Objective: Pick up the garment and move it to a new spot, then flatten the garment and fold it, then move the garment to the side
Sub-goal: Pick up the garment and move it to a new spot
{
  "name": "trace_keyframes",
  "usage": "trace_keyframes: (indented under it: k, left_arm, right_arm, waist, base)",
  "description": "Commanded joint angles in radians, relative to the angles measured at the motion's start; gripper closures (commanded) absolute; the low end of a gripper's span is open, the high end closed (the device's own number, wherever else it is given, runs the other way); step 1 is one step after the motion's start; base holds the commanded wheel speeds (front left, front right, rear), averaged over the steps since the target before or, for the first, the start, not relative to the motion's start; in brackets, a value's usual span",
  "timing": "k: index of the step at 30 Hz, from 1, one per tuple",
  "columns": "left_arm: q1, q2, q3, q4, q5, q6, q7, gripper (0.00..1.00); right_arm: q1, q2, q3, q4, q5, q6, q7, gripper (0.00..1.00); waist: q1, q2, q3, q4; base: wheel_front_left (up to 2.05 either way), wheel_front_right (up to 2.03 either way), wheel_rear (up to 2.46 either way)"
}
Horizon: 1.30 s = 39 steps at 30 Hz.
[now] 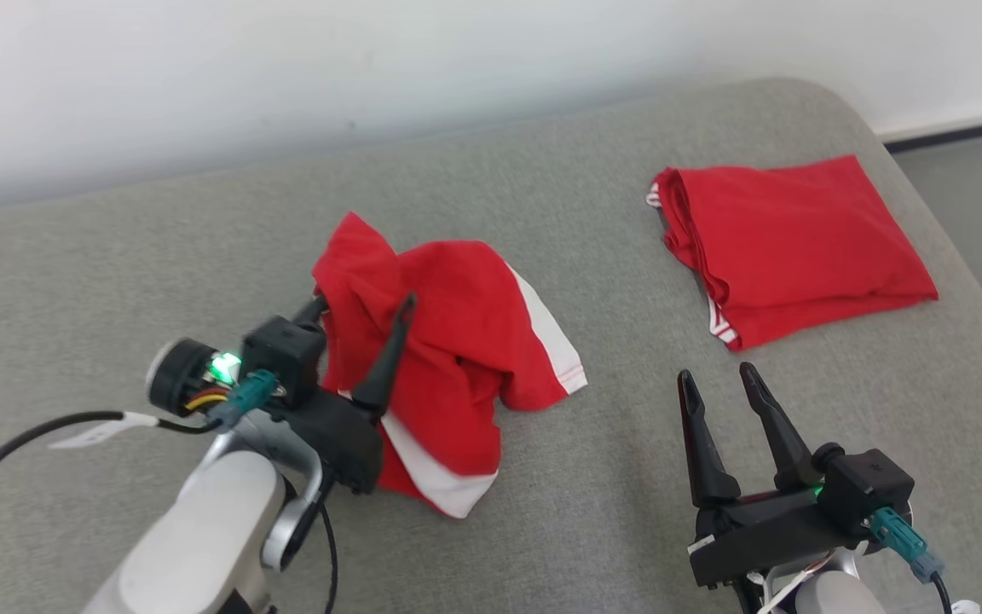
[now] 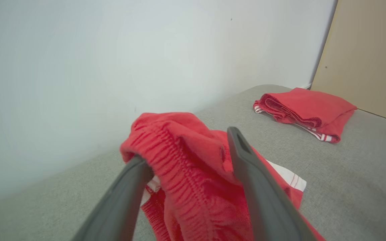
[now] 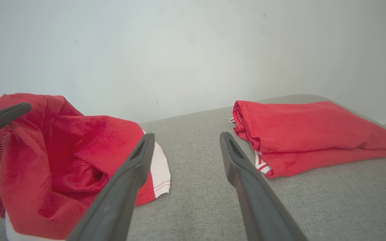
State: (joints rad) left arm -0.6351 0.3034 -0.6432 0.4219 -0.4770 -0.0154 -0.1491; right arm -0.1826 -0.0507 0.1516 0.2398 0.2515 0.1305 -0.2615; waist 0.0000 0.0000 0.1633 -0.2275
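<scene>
Inside the spread left claw [image 2: 186,147] bunches the garment's [image 2: 199,204] ribbed red waistband [image 2: 166,147].

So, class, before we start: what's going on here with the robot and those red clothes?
The robot is working on a crumpled garment lying on a grey cushion. Its left gripper is at the waistband, jaws open with the fabric between them. The right gripper hovers open over bare cushion, holding nothing. A second garment lies folded at the far right. The crumpled one is not yet flattened or folded.
</scene>
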Motion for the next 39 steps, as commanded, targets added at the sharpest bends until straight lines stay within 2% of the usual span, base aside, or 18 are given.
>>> trace_keyframes:
  k: [1, 10, 14, 22, 28, 39]
  left_arm:
    - [-0.009, 0.007, 0.008, -0.004, 0.004, 0.006, -0.013, 0.0]
    - [0.069, 0.099, 0.06, -0.041, -0.018, 0.051, -0.035, 0.0]
    - [0.142, 0.129, 0.058, -0.071, -0.036, 0.067, -0.008, 0.0]
    - [0.242, 0.104, 0.04, -0.08, -0.076, 0.074, 0.003, 0.0]
    - [0.3, 0.082, 0.035, -0.057, -0.1, 0.085, -0.028, 0.0]
    - [0.381, 0.158, 0.132, -0.101, -0.082, 0.158, -0.108, 0.0]
  right_arm:
    - [0.017, 0.0, -0.002, -0.003, -0.007, 0.001, -0.003, 0.0]
    - [0.056, 0.0, -0.039, -0.007, -0.021, 0.001, -0.003, 0.0]
    - [0.067, 0.0, -0.061, -0.009, -0.026, 0.001, -0.003, 0.0]
    - [0.066, 0.0, -0.061, -0.006, -0.031, 0.001, -0.003, 0.0]
    - [0.073, 0.0, -0.062, -0.006, -0.034, 0.001, -0.003, 0.0]
    - [0.102, 0.0, -0.131, -0.028, -0.049, 0.001, -0.003, 0.0]
  waist:
    - [0.0, 0.0, -0.033, 0.031]
    - [0.0, 0.0, -0.093, 0.094]
    - [0.0, 0.0, -0.105, 0.122]
    - [0.0, 0.0, -0.105, 0.141]
    - [0.0, 0.0, -0.109, 0.141]
    - [0.0, 0.0, -0.125, 0.173]
  base:
    - [0.0, 0.0, 0.0]
    - [0.0, 0.0, 0.0]
    - [0.0, 0.0, 0.0]
    - [0.0, 0.0, 0.0]
    - [0.0, 0.0, 0.0]
    - [0.0, 0.0, 0.0]
